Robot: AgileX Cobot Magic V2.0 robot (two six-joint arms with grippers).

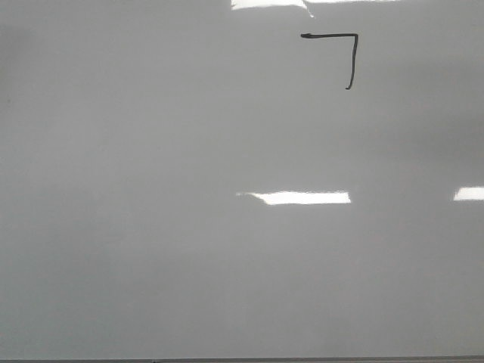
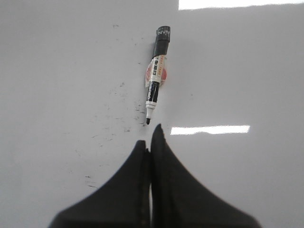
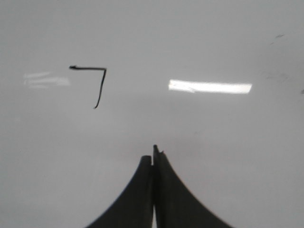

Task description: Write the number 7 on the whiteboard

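Glossy grey-white whiteboard (image 1: 151, 227) fills the front view, with bright rectangular glare patches and a thin dark edge along the bottom. Number 7 (image 1: 344, 53) sits in the upper right of that view: horizontal bar, straight stroke down from its right end, small hooked foot. Neither of my arms appears there.

My left gripper (image 2: 150, 142) points out over the board, fingers pressed together, nothing between them. Just beyond the tips, not touching, lies a marker (image 2: 156, 76), uncapped, black nib toward me, black cap end away, red-and-white label mid-barrel. Faint dark smudges mark the board beside it. Only this view shows the marker.

My right gripper (image 3: 154, 154) is likewise closed and empty, poised over bare board. Number 7 (image 3: 95, 80) lies off to one side of it, well apart.
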